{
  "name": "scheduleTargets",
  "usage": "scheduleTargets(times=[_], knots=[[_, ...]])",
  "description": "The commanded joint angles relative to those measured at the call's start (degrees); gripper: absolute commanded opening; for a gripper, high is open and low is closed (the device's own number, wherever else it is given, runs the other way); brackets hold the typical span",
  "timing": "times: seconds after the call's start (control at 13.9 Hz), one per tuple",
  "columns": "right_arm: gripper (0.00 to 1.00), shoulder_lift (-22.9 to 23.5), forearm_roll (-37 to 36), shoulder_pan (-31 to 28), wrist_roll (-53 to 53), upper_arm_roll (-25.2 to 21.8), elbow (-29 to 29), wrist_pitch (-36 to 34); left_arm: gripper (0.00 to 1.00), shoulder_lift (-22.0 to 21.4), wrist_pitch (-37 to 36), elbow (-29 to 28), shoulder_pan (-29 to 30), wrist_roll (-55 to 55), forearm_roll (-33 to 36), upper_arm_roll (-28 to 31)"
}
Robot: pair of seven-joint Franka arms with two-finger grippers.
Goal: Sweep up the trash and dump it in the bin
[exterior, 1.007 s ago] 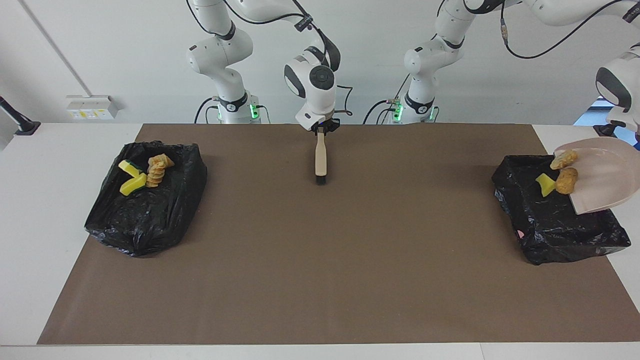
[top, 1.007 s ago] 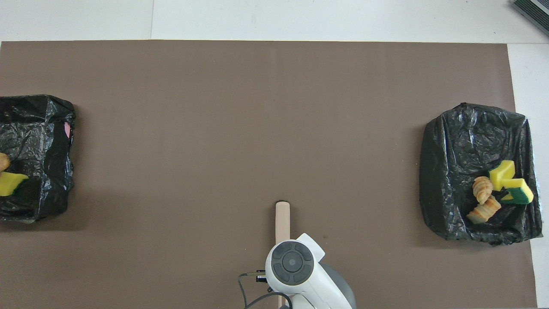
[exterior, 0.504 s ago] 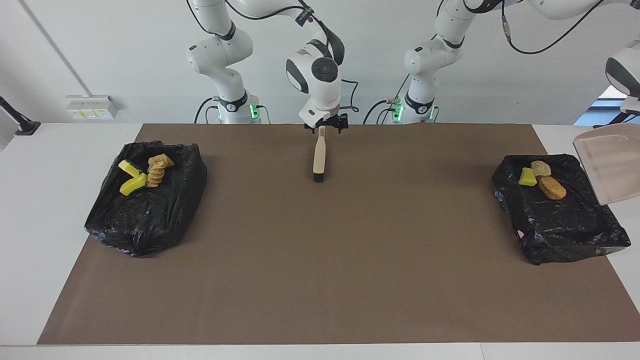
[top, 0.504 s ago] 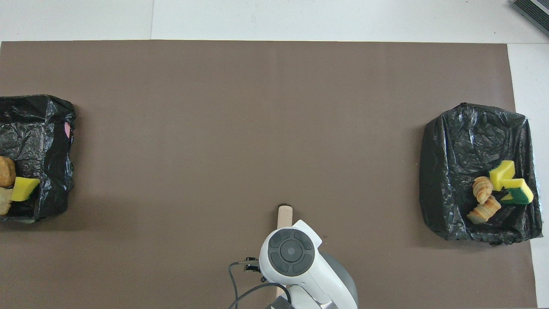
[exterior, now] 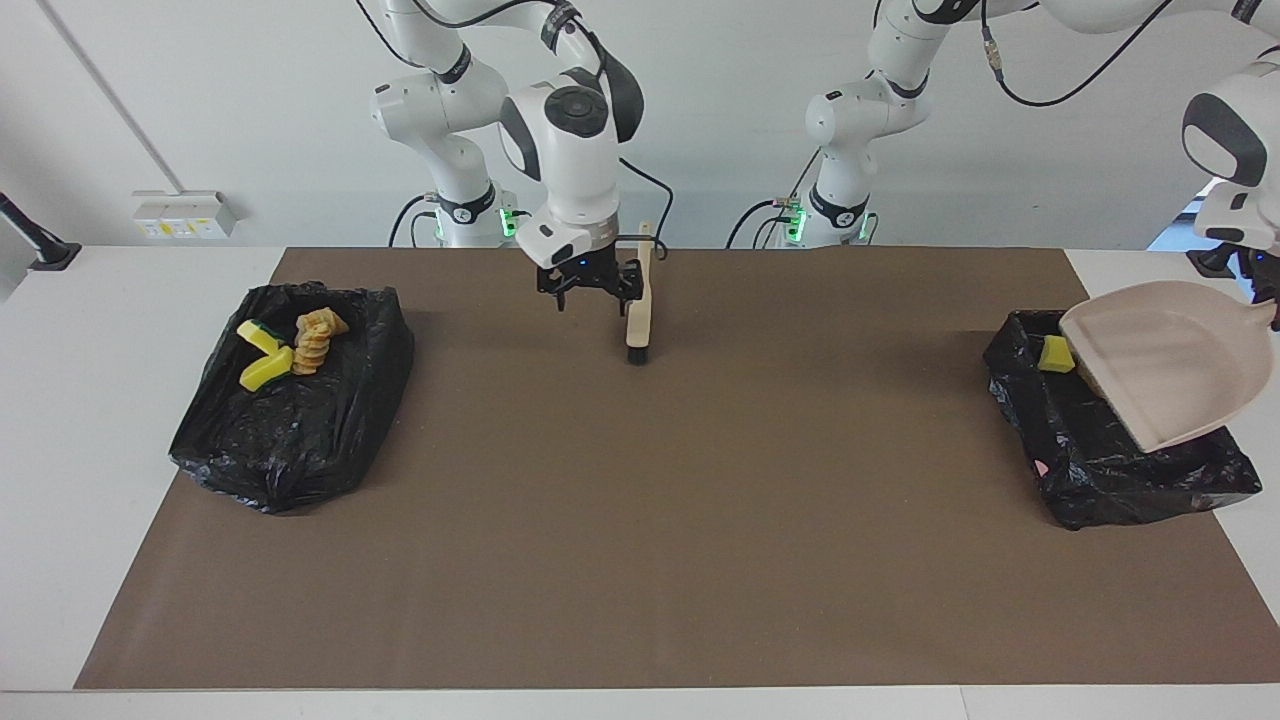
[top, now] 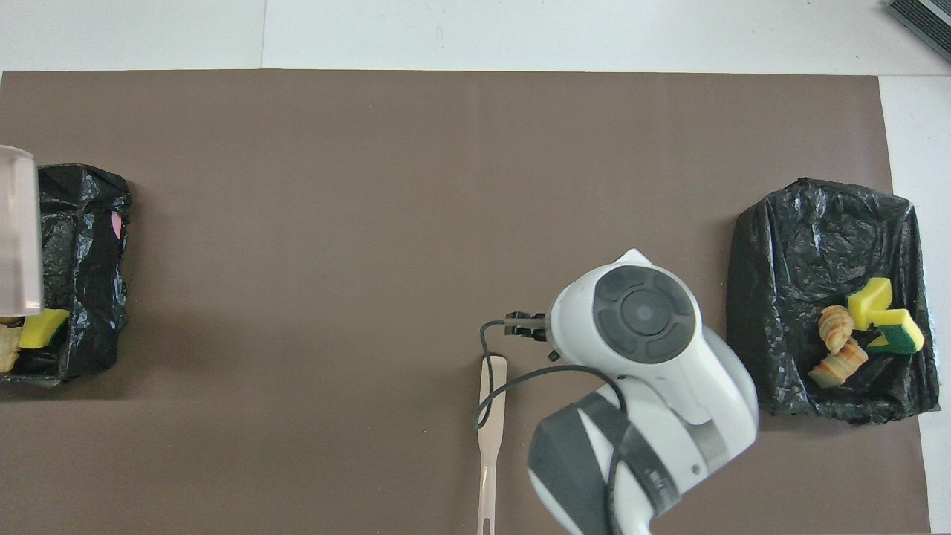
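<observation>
my right gripper hangs well above the brown mat, beside the beige brush and apart from it, with its fingers spread and nothing between them. the brush lies on the mat at the robots' edge of the table, bristle end pointing away from the robots; in the overhead view its handle runs down toward the bottom edge. my left gripper is up at the left arm's end of the table, pinching the handle of the beige dustpan, which hangs tilted over the black bin-bag-lined bin there. the pan's inside shows bare. in that bin a yellow sponge bit shows just beside the pan's lip; the overhead view catches the same sponge bit and the edge of a pale bread-like lump next to it, the rest being cut off by the frame or hidden under the pan. the other black-lined bin sits at the right arm's end of the table, holding two yellow sponge pieces, one with a green backing, and two tan ridged bread-like lumps touching them. no scrap shows on the mat between the two bins.
</observation>
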Motion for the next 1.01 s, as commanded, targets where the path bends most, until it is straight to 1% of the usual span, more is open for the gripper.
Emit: scheduleTargets(times=[0.0,0.14,0.29,0.36,0.5,0.65,0.79,0.86,0.94], knots=[[1.0,0.05,-1.33,-5.87,-8.85,-1.73,5.82,-3.59,0.0,0.79,-5.9,1.29,-7.34,-15.38,-3.46,0.74],[1.0,-0.3,-1.33,-6.77,-17.9,-7.43,10.56,-9.55,0.0,1.58,-6.7,0.68,-10.16,-25.05,-10.73,0.74],[1.0,-2.4,-1.33,-6.77,-23.72,-11.57,13.47,-14.48,0.0,2.02,-6.8,-1.08,-14.55,-37.78,-12.87,0.74],[1.0,-3.28,-1.33,-6.85,-24.7,-12.81,14.35,-16.85,0.0,3.24,-6.97,-1.0,-16.31,-42.63,-14.61,0.74],[1.0,-4.86,-1.33,-7.81,-25.59,-14.22,17.33,-22.03,0.0,4.39,-5.75,-1.35,-19.83,-53.34,-18.92,0.74],[1.0,-6.53,-0.8,-10.18,-29.7,-14.4,20.59,-27.92,0.0,6.24,-3.56,-1.52,-25.01,-65.91,-21.12,0.74],[1.0,-6.89,-1.33,-12.29,-33.75,-14.58,21.92,-29.52,0.0,6.6,-3.02,-1.09,-28.52,-74.11,-23.76,0.74],[1.0,-6.98,-1.33,-12.91,-34.81,-14.58,22.01,-29.7,0.0,6.86,-2.84,-0.91,-30.2,-77.71,-23.95,0.74],[1.0,-7.85,-1.33,-12.92,-34.82,-14.92,21.49,-29.62,0.0,7.99,-2.14,-0.82,-32.22,-82.62,-24.03,0.74]])
